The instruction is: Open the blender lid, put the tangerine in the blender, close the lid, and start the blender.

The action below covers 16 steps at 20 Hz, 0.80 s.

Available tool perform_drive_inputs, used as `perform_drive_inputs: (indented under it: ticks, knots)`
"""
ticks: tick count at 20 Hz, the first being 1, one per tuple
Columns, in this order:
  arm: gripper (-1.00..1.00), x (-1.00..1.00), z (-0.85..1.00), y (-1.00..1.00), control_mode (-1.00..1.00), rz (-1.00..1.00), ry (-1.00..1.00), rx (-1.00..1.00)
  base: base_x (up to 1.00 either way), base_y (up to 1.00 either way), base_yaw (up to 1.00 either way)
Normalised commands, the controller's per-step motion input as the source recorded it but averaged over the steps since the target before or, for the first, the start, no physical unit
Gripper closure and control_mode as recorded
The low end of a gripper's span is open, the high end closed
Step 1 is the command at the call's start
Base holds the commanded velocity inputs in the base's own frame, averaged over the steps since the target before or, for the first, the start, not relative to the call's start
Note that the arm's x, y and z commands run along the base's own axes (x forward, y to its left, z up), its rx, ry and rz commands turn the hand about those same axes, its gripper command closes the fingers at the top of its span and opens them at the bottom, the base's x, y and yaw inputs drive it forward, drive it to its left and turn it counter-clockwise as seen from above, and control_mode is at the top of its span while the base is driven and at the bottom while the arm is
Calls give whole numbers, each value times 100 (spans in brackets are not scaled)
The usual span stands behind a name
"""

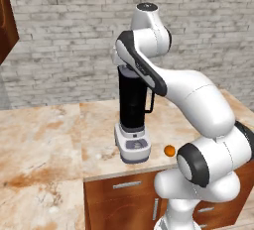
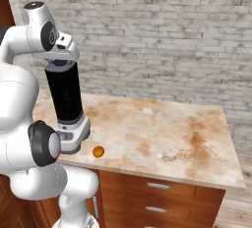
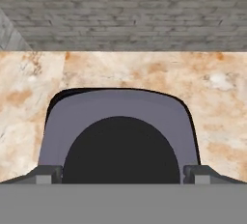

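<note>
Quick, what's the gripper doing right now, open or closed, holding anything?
Gripper: open, fingers spread wide on either side of the blender lid with its dark knob between them, nothing held.

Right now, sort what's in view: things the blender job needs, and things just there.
Needed:
blender
blender lid, on the jar
tangerine, on the counter beside the base
gripper, open above the lid

Just there:
counter
drawers
brick wall
</note>
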Motion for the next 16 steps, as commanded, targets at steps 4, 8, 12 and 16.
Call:
perform_drive_inputs:
  ticks: [4,8,12,16]
  knots:
    - [100,-1,-50,0,-100,-3,11,0,0,0,0]
    - [100,0,-41,1,-100,0,9,0,0,0,0]
    - [100,0,0,0,-100,0,0,5,0,0,0]
    - [100,-7,47,0,-100,0,-7,3,0,0,0]
